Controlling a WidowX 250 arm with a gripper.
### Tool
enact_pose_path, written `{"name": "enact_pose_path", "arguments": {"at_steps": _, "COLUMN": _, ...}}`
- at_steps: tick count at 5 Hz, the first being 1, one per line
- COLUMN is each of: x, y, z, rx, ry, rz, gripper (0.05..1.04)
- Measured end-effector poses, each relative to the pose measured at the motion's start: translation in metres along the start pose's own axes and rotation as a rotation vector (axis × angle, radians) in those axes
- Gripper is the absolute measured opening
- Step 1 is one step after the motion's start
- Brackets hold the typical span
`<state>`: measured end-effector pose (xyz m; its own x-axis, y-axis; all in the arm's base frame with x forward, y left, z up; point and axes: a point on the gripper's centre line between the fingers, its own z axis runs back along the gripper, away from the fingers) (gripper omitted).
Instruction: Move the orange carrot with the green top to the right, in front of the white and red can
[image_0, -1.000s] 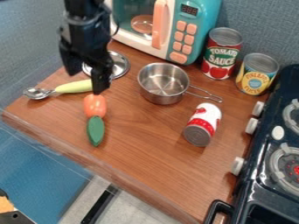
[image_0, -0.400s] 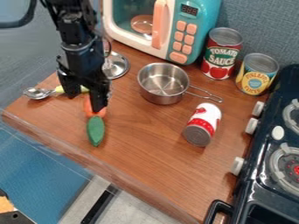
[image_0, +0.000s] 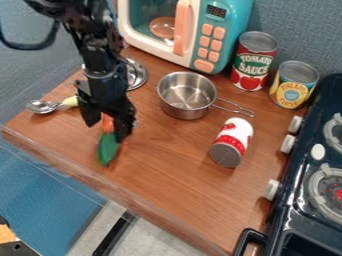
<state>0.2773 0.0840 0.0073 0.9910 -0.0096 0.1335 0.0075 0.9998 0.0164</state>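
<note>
Tabletop-side, a black gripper (image_0: 107, 131) is hanging at eight o'clock from a steel saucepan (image_0: 186, 102), its two fingers standing apart above an orange toy vegetable (image_0: 107, 124), which is showing between them. A green toy vegetable (image_0: 107, 150) is lying at the orange one's six o'clock. A spoon (image_0: 43, 106) is resting at ten o'clock from the gripper. Around the saucepan, a metal lid (image_0: 139, 75) is lying at ten o'clock, a red-and-white can (image_0: 231, 142) is lying on its side at five, and a tomato sauce can (image_0: 254, 61) is standing upright at two.
</note>
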Motion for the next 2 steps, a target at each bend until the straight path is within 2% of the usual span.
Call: {"name": "enact_pose_path", "arguments": {"at_steps": 2, "x": 0.0120, "y": 0.0019, "z": -0.0153, "rx": 0.032, "ry": 0.048, "rz": 0.039, "gripper": 0.972}}
